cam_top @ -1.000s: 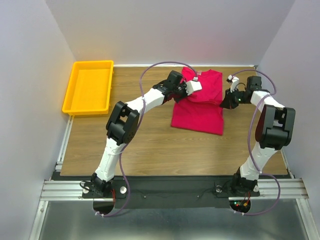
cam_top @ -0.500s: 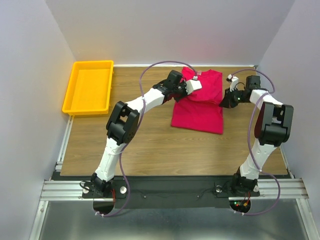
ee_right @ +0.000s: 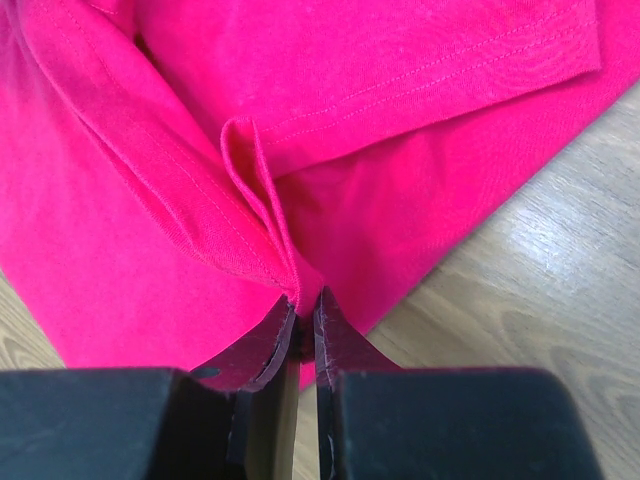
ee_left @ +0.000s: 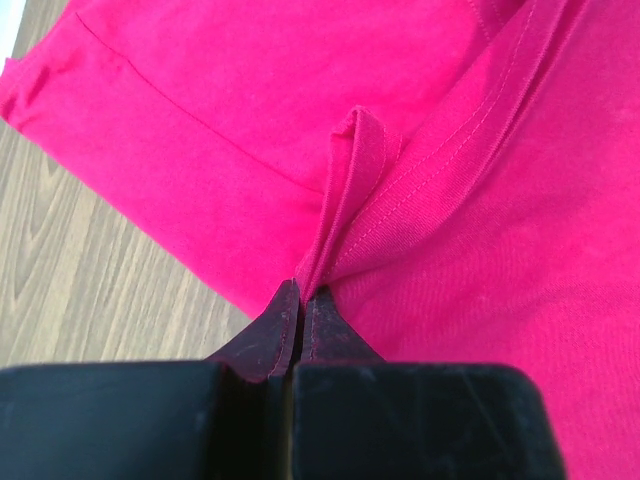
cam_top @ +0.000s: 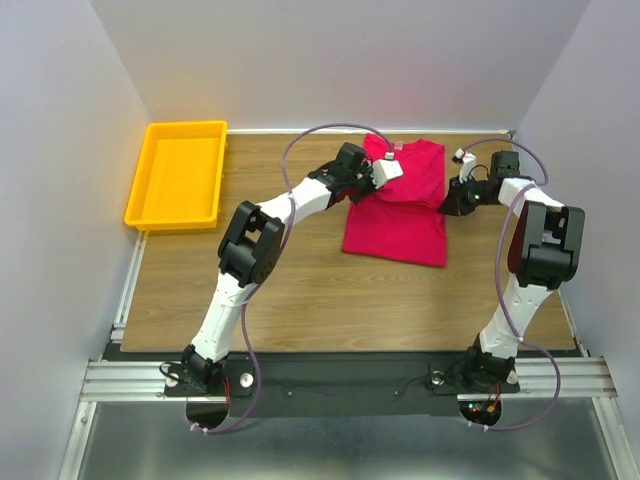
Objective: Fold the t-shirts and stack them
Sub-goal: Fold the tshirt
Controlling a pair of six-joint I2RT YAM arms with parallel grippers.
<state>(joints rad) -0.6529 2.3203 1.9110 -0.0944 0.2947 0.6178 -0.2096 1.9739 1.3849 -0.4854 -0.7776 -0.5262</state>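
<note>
T-shirt (cam_top: 400, 225) lengthwise near-to-far, neck end far

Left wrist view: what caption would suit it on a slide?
Left gripper pinching a fold of the red t-shirt on the wooden table.

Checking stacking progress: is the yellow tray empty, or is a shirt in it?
Empty. The yellow tray shows a bare floor in the top view; the red t-shirt lies outside it on the table.
</note>
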